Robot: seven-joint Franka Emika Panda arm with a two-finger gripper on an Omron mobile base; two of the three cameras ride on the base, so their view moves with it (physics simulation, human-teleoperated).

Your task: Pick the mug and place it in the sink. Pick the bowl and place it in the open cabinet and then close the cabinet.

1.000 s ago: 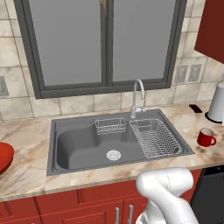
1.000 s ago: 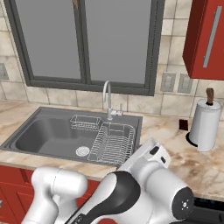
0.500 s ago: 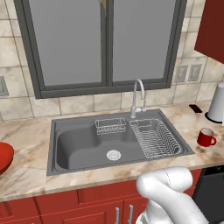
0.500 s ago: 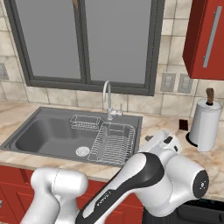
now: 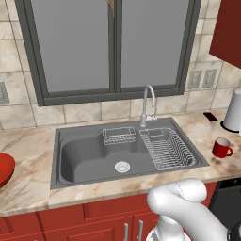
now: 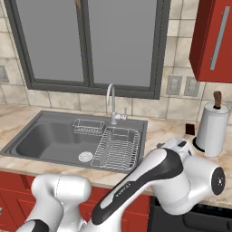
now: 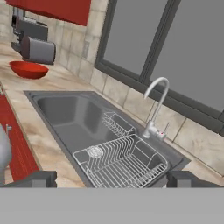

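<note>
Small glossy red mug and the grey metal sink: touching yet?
Apart. In the left base view the red mug stands on marble counter, right of the grey sink rim.

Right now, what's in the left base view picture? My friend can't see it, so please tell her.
A grey sink sits in a marble counter under a big window, with a wire dish rack inside and a curved faucet behind. A small red mug stands right of it, and a red bowl peeks in at the left edge.
</note>
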